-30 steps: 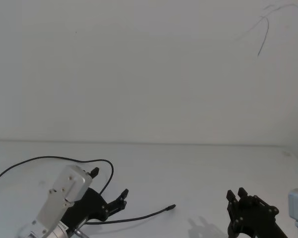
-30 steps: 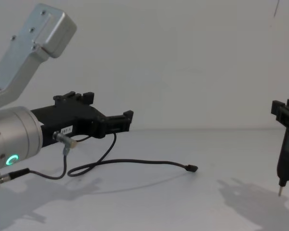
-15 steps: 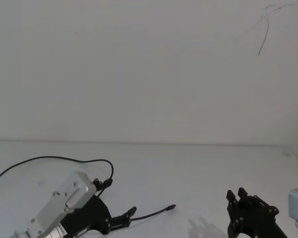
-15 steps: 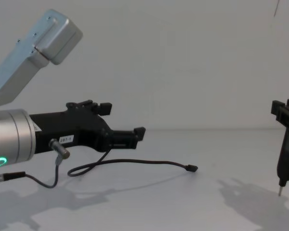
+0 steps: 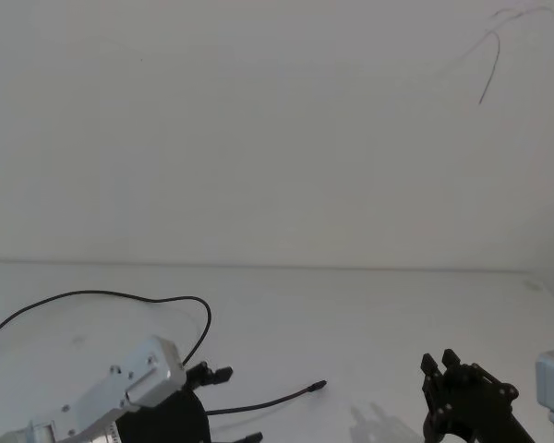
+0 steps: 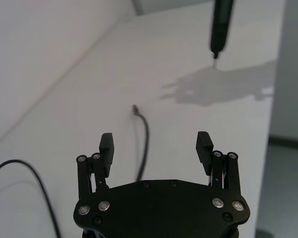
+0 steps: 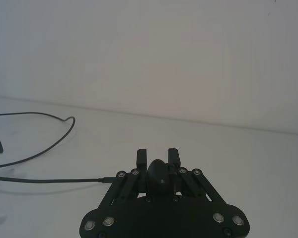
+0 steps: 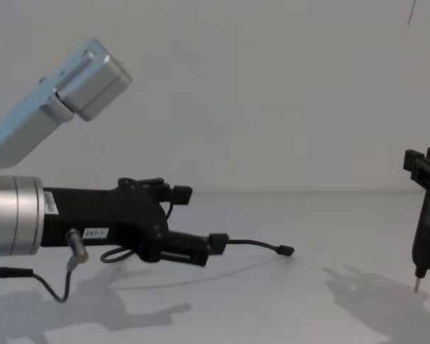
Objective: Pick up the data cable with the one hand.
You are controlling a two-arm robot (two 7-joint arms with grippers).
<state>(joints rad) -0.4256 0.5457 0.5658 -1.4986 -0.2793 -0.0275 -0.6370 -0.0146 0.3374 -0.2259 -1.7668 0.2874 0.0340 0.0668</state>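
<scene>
The data cable (image 5: 268, 401) is a thin black cord lying on the white table (image 5: 369, 323). It loops from the left edge and ends in a small plug (image 8: 287, 250) near the middle. My left gripper (image 8: 199, 218), black on a silver cylinder, hovers low over the cord's last stretch. It is open. In the left wrist view the cable (image 6: 147, 141) runs on the table between the fingers (image 6: 106, 145), below the left gripper (image 6: 155, 144). At the right, my right gripper (image 7: 158, 156) hangs shut on a black pen-like tool (image 8: 423, 236), well away from the plug (image 7: 104, 180).
A pale wall (image 5: 277, 138) rises behind the table. The right arm's tool tip (image 8: 416, 287) hangs just above the table and casts a shadow. A short dark wire with a silver plug (image 8: 73, 242) dangles from my left wrist.
My left gripper has dropped, reached right along the table and rolled, so its fingers now straddle the cable's end stretch. The cable and the right arm have stayed put.
</scene>
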